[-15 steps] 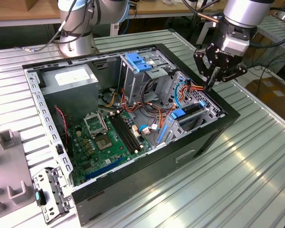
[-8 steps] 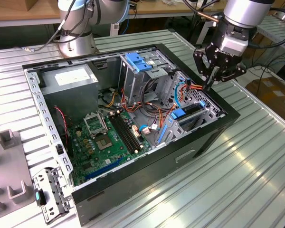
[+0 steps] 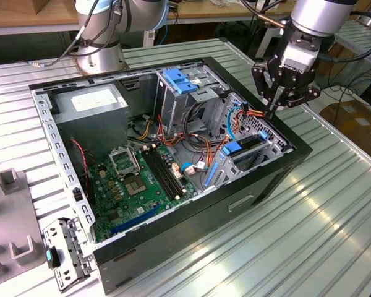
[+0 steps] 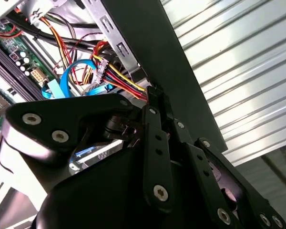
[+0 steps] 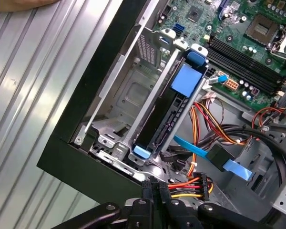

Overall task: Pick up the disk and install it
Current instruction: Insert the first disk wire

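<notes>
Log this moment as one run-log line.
tool: shut on a power cable, above the case's corner | disk: on edge in the drive bay | case: open on the table

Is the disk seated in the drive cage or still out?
In: the disk stands on edge inside the cage slot, blue rails showing; the gripper hovers above, holding a power cable.

in the exterior view the arm (image 3: 315,18) is cut off by the top edge, and the grey fixture (image 3: 12,238) on the counter (image 3: 334,204) runs off that view's left edge. in the second wrist view the end effector (image 4: 155,93) body covers most of the disk (image 4: 88,155), leaving a sliver of label. in the first wrist view the disk (image 5: 174,114) sits edge-on in its bay, its face hidden, and the end effector (image 5: 152,188) is cut by the frame edge.
</notes>
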Controlling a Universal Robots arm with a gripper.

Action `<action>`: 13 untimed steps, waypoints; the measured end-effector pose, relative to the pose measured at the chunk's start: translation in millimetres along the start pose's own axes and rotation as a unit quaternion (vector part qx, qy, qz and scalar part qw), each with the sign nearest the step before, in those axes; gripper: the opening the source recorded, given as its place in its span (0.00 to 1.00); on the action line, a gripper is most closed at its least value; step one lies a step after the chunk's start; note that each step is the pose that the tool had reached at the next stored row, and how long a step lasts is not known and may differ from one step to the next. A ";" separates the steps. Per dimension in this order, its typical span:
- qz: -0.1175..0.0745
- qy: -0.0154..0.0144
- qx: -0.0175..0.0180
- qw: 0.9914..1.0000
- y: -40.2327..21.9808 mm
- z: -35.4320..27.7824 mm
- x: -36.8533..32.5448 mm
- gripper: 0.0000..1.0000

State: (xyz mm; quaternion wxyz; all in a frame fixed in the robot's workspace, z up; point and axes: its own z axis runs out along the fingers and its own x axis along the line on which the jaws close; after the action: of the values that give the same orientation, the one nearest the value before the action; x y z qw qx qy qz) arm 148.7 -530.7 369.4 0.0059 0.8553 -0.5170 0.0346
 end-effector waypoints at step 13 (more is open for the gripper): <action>0.100 0.003 -0.007 0.995 0.0 0.0 0.0 0.17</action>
State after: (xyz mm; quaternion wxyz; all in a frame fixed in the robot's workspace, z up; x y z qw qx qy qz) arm 148.7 -530.7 369.4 0.0093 0.7989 -0.6005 0.0339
